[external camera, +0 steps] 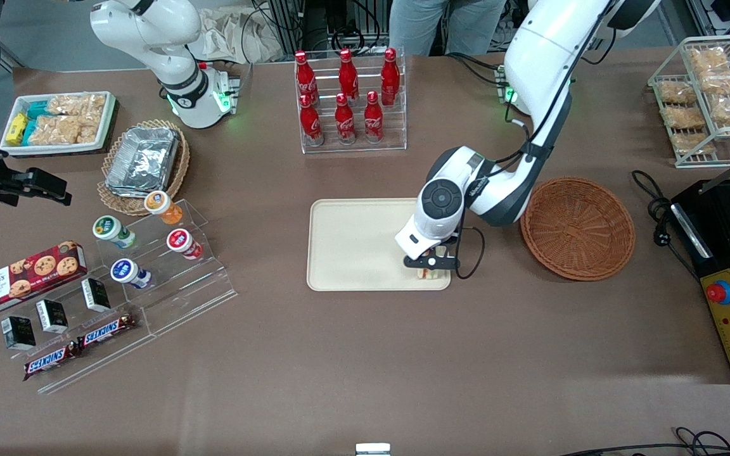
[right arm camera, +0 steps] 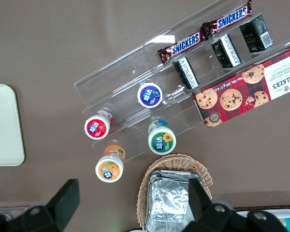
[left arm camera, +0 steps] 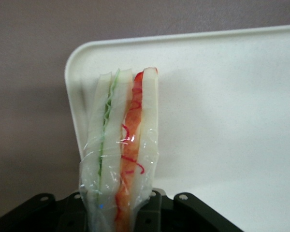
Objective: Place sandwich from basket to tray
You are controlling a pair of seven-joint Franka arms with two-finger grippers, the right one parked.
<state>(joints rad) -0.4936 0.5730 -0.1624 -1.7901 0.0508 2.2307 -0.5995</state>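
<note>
— Cream tray (external camera: 352, 244), one corner: gripper (external camera: 430, 268) low over it, clamped on wrapped sandwich (external camera: 429, 273). Carried across from basket, by the look of things.

— Basket (external camera: 577, 228) empty, then?

— Nothing visible inside. Sits just beside tray, toward working arm's end of table.

— Down on tray yet, or hanging above?

— Hard to call. From front, wedge pressed close to tray surface at corner nearest camera and basket. From wrist, sandwich (left arm camera: 122, 150) held upright in clear film, white bread, green and red filling edges, tray (left arm camera: 222, 106) spread beneath.

— Left to do?

— Likely only release: parting jaws, lifting clear. Worth watching for tipping, since wedge stands on edge, close to rim.

— Transfer mostly done?

— Judged nearly complete; placement unconfirmed while grip holds.
</note>
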